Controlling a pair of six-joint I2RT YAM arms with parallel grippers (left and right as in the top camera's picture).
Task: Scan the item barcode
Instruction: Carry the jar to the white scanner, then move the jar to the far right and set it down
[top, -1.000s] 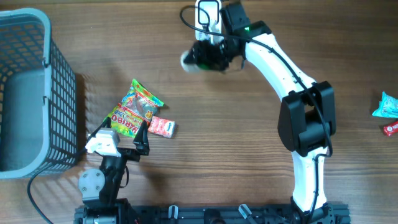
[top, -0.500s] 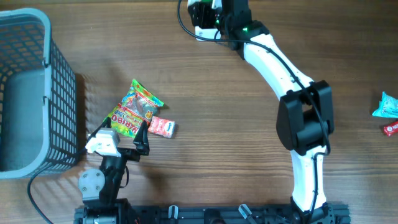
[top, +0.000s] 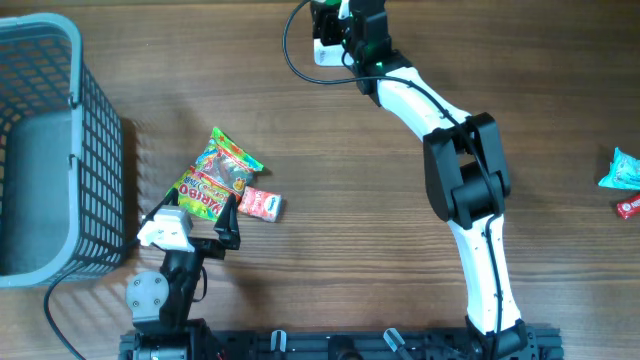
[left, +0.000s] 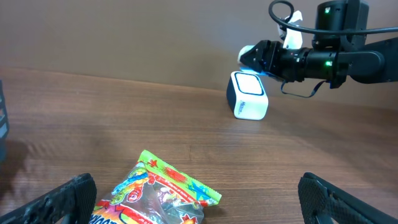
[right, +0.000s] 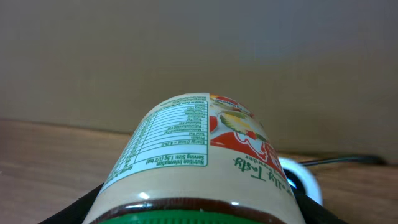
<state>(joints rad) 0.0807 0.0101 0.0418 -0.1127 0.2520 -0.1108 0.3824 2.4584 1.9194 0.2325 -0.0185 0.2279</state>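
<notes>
Right gripper (left: 262, 57) grasps the jar (right: 186, 162) at the table's (top: 350, 200) far edge, near the scanner (left: 249, 102). Left gripper (top: 195, 222) gapes released by the candy bag (top: 215, 180); the bag lies beneath.

A grey basket (top: 100, 180) is set at the left of the table (top: 350, 220), a gummy bag (top: 215, 178) is laid just beside a pink packet (top: 262, 204), and a blue packet (top: 620, 168) and a red packet (top: 629, 207) are seen at the right edge.

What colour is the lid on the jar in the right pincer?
Green: the lid of the jar shows best in the right wrist view.
</notes>
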